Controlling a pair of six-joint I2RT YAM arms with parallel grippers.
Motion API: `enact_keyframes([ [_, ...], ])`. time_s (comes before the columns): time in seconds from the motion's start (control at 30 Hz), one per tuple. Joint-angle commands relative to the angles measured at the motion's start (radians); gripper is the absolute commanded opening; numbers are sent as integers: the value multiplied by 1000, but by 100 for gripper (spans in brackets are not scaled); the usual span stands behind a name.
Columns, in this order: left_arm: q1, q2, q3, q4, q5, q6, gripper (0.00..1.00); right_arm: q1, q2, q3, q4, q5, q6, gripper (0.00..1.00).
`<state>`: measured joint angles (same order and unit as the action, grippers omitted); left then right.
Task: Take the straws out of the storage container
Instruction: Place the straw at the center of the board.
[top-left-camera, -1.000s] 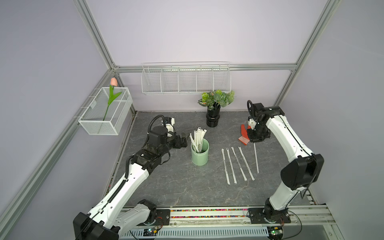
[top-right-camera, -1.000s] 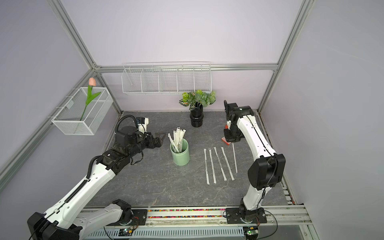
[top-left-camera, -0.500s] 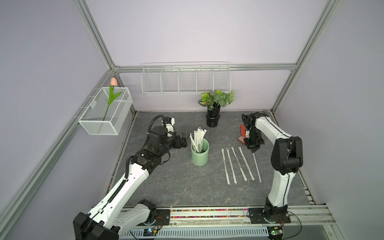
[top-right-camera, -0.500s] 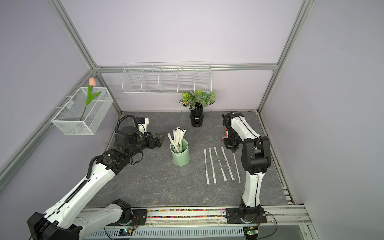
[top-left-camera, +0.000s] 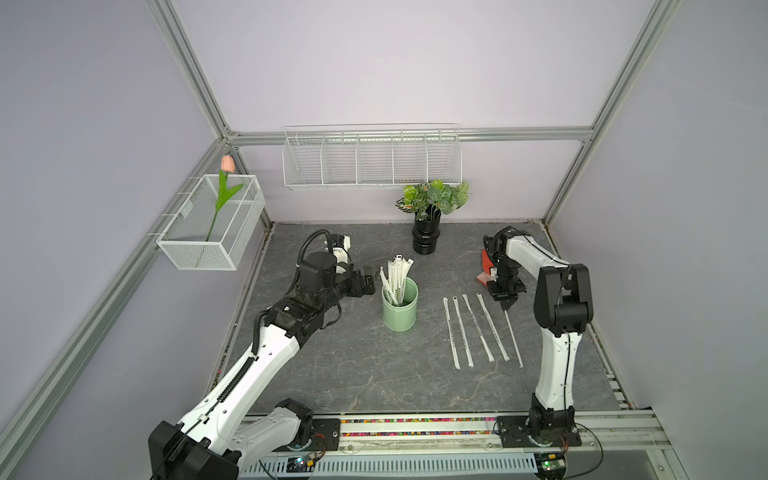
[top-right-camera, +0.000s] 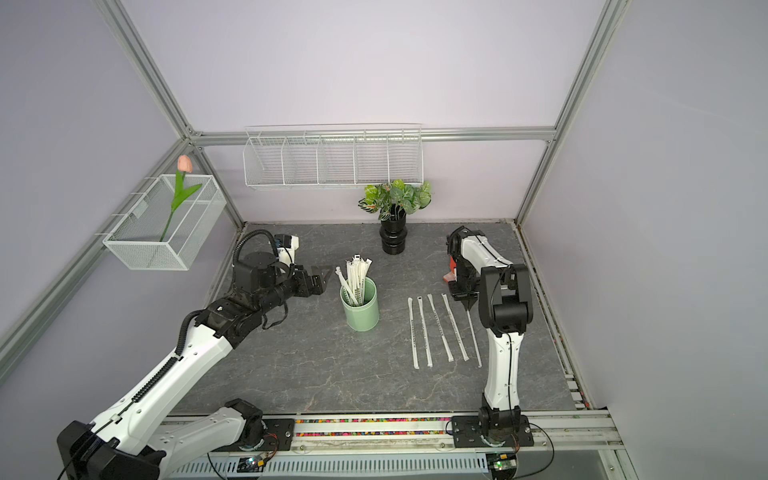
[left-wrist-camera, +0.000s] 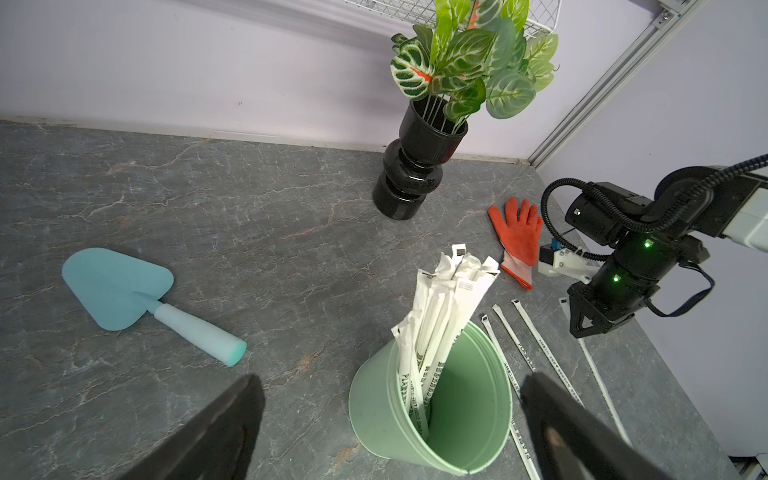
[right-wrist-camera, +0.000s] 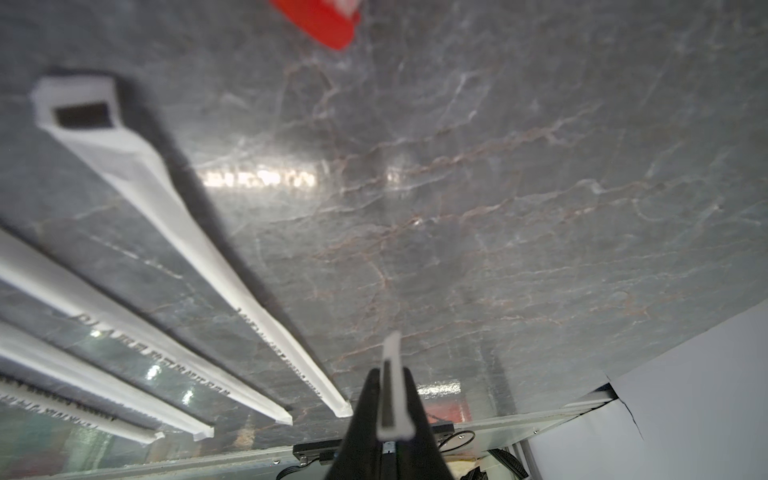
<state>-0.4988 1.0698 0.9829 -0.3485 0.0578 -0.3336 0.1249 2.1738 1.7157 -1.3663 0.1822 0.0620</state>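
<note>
The mint-green storage container stands upright mid-table, with a bunch of white-wrapped straws leaning out of it. Several more straws lie in a row on the table to its right. My right gripper points down, shut on one straw that runs from its jaws toward the front at the row's right end. My left gripper hovers open just left of the container's rim, with nothing between its fingers.
A black vase with green leaves stands at the back. A red glove lies behind the right gripper. A pale blue trowel lies on the table beyond the left gripper. White wire baskets hang on the walls.
My right arm has lowered its gripper with the straw toward the table, beside the row. The left arm has not moved.
</note>
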Motion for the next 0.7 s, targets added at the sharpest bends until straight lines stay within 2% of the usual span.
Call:
enact_keyframes([
  [0.0,-6,6,12,9,10,-8,100,-5,29,24,2,-22,-13,10],
  [0.67,-6,18,14,8,13,-9,100,-11,141,128,-11,-23,-13,13],
])
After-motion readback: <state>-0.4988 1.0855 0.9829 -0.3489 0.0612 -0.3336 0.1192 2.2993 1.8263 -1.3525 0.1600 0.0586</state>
